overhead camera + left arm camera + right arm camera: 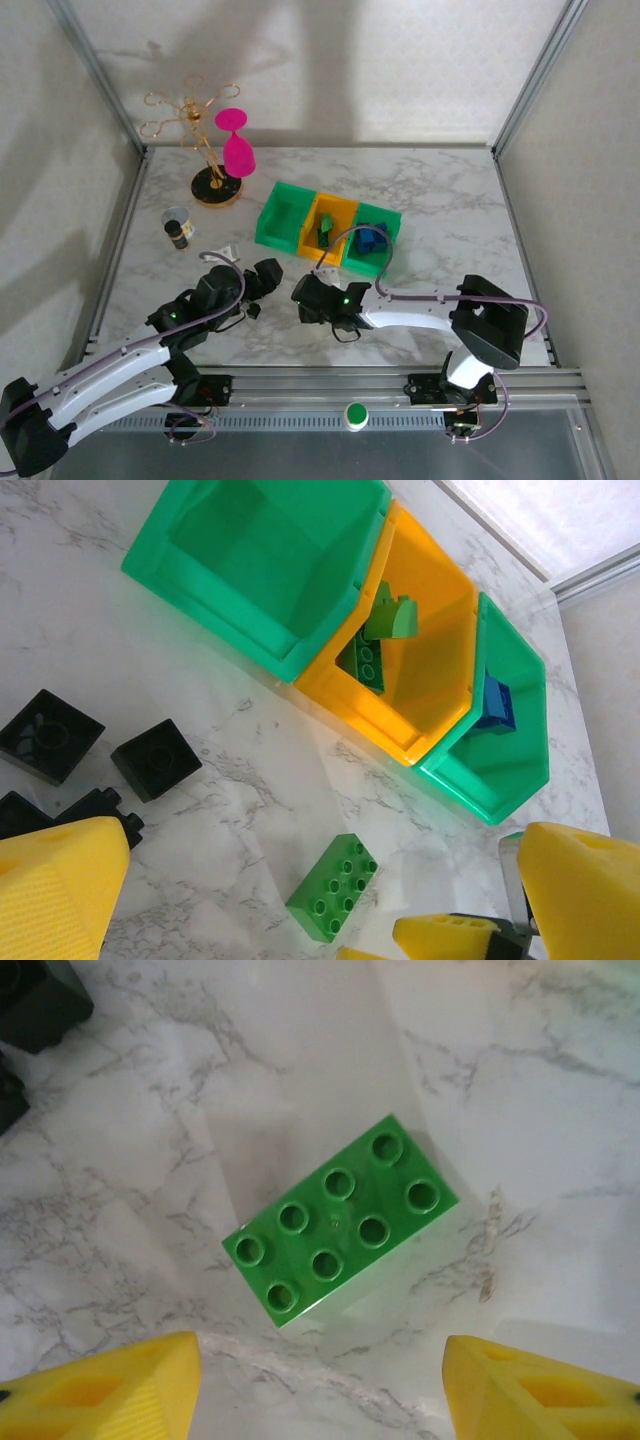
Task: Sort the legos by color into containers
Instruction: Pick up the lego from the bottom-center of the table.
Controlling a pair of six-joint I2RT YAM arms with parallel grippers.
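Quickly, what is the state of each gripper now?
Left gripper: open, holding nothing.
Right gripper: open, holding nothing; a green lego lies untouched just ahead of it.

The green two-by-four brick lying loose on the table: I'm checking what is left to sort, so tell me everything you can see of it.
The green two-by-four brick is glossy plastic, with eight round hollow-topped studs in two rows. It lies flat, studs up, on the marbled table, outside the bins and apart from the black bricks. Only the table touches it; the right gripper is open, its yellow fingers short of it.
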